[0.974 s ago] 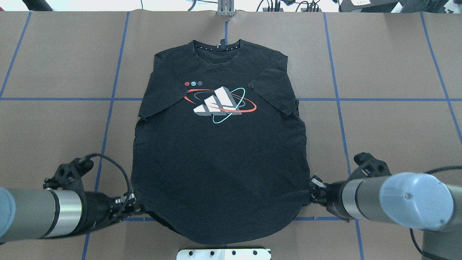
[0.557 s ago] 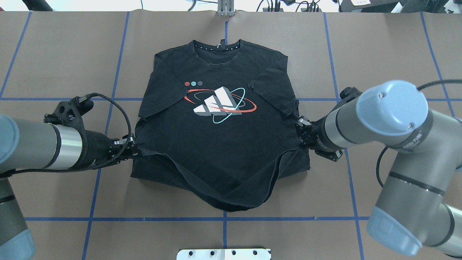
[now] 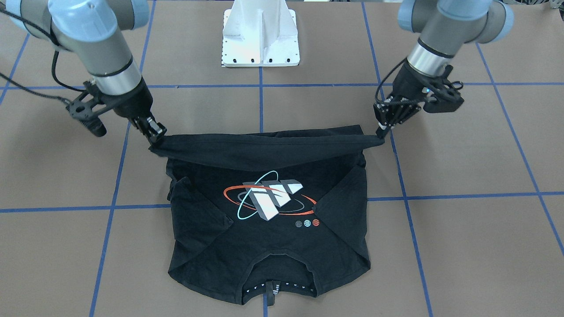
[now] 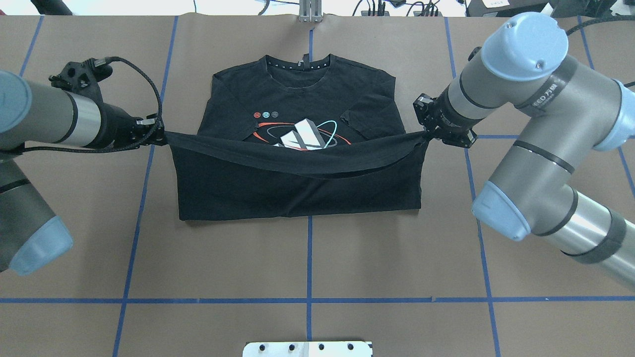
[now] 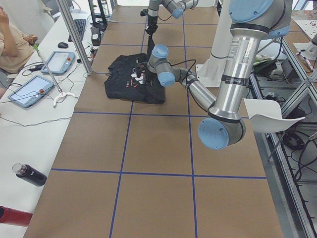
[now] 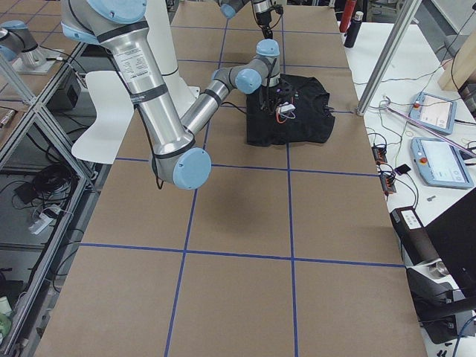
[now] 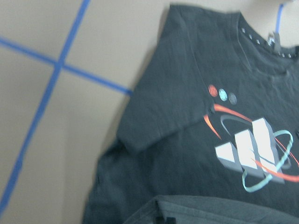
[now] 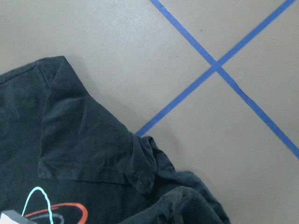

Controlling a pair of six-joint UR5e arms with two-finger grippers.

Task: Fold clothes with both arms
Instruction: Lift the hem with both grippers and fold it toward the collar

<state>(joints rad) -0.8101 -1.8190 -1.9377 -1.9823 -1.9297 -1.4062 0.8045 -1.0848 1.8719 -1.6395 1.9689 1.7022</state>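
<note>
Folding bottom-to-top is what's being attempted here, by the look of it. Nearest the robot's edge of the tabletop [image 4: 397, 248], a fold line [image 4: 297, 214] is already formed in the black T-shirt [image 4: 297, 193], which is laid around mid-table, a bit closer to the far edge.

Just beyond that crease, the hem [image 4: 297, 158] is held up off the cloth and stretched between both tools. The left gripper [image 4: 161, 136] is pinched tight on the hem's left corner and the right gripper [image 4: 424, 134] on the right one, as judged from the overhead and front views. Some sag is seen mid-span, right over the print [image 4: 305, 139].

So, tips for this step:
- The two corners should be carried toward the far edge at the same height and pace, so the crease is kept square to the blue tape lines [image 4: 308, 258].
- Enough tension should be held that the sagging middle isn't dragged across the sleeves [image 4: 369, 116], which are tucked in over the chest and could easily be pulled out of place.
- The hem should be lowered at or just short of the collar [image 4: 297, 74], near the far edge, and let go only once the fabric is lying flat.
</note>
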